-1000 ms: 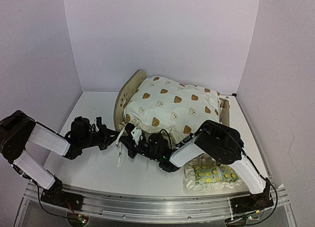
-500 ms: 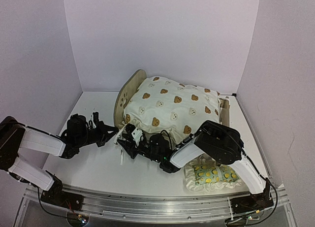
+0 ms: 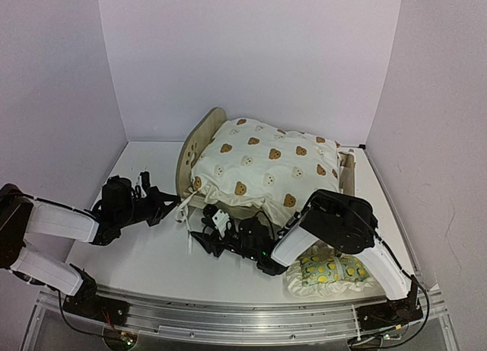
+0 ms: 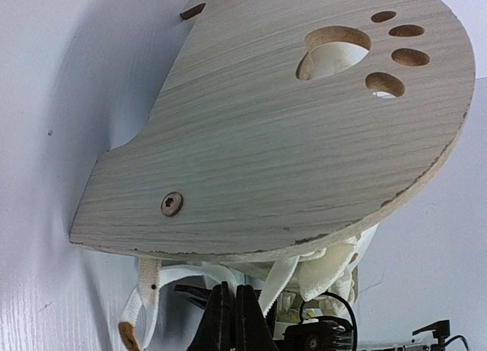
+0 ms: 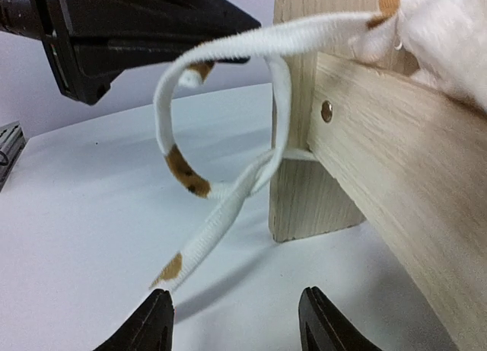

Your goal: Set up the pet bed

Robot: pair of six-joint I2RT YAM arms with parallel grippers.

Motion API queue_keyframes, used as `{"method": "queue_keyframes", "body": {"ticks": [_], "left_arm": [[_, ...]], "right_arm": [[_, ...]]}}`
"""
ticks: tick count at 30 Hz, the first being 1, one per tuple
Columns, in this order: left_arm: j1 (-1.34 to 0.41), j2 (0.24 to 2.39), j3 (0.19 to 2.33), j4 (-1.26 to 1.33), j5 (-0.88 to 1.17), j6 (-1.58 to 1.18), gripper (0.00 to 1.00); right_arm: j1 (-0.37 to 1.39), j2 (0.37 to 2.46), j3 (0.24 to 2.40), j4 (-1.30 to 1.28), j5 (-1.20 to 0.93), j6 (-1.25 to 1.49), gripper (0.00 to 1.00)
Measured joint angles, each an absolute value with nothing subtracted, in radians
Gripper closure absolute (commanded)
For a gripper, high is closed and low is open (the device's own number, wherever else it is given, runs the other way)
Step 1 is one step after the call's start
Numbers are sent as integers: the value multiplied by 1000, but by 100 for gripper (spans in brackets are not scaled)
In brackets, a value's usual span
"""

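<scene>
The light-wood pet bed [image 3: 196,149] stands upright, its rounded headboard cut with a paw print. That headboard rises just ahead of the left gripper [image 3: 173,206].

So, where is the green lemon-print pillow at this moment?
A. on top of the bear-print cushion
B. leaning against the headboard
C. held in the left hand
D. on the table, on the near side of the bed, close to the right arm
D: the top view shows the lemon-print pillow lying flat on the table, nearer the camera than the pet bed.
</scene>
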State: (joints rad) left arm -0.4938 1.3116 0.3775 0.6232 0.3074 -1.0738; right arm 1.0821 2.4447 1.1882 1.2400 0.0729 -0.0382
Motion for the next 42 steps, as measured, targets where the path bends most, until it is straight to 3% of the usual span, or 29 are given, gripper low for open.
{"method": "queue_keyframes", "body": {"ticks": [9, 24, 26, 29, 32, 34, 36, 42], "left_arm": [[-494, 1277, 377, 602, 277, -1055, 100], [-494, 1277, 377, 602, 275, -1052, 100], [-494, 1277, 377, 602, 275, -1052, 100], [-494, 1277, 377, 602, 275, -1052, 100], [-494, 1276, 373, 602, 275, -1052, 100], [-494, 1274, 367, 602, 274, -1052, 100], [-494, 1271, 364, 601, 270, -1051, 100], [-494, 1227, 366, 553, 247, -1031, 100]], "right_arm": [[1084, 2444, 1182, 1238, 74, 104, 37], [1127, 2518, 1380, 1162, 57, 232, 37], [1132, 2545, 1403, 1140, 60, 236, 41], [1138, 2568, 1432, 1127, 72, 237, 55], [1141, 2585, 1461, 1115, 78, 235, 72], [1142, 2594, 1477, 1106, 82, 230, 91], [1142, 2597, 1482, 1102, 85, 229, 100], [1142, 2578, 1437, 1116, 117, 212, 100]]}}
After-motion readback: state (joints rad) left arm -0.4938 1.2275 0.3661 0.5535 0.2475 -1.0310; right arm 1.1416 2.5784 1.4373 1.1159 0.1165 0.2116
